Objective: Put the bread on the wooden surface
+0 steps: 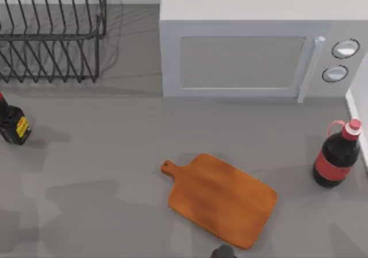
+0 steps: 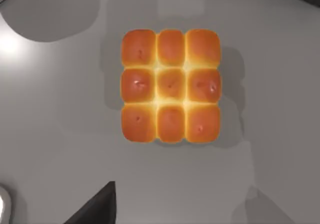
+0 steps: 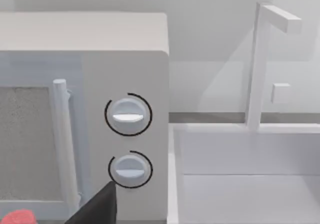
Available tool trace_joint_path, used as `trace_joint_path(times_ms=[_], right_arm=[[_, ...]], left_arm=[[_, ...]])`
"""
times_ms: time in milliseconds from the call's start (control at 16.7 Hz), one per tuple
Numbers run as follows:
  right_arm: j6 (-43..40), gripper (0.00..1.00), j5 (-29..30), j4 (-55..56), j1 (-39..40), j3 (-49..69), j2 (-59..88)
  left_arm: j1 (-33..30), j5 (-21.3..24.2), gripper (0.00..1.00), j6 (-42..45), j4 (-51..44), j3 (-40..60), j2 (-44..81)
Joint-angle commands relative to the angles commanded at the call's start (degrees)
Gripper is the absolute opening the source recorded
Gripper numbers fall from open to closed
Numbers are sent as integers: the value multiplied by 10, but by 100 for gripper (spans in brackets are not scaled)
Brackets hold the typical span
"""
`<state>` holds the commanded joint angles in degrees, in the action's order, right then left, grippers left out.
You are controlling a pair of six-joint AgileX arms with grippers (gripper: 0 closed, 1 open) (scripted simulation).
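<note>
- Left gripper: above the bread point(image 2: 170, 86); whether its fingers are apart or together cannot be told.
- Bread: glossy golden-brown slab of nine soft rolls, three by three, nearly square, no clear long axis, flat on matte grey counter point(image 2: 55, 134).
- Board point(image 1: 221, 197): smooth orange-brown wood, rounded rectangle, bare; handle towards 10 o'clock, long axis 10–4.
- Microwave point(image 1: 253, 45): white box, 12 o'clock.

A white microwave point(image 3: 85, 114) with two dials point(image 3: 128, 115) beside a sink point(image 3: 245, 174).
</note>
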<state>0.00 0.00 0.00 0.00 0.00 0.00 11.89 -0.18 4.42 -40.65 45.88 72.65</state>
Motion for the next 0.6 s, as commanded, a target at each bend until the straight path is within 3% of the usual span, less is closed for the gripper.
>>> trace_joint_path(times_ms=[300,600], right_arm=[[0,100,0,0,0,0,0],[0,100,0,0,0,0,0]], left_arm=[[28,0,100,28,-107,168,230],[41,1,100,41,-158,248,314]])
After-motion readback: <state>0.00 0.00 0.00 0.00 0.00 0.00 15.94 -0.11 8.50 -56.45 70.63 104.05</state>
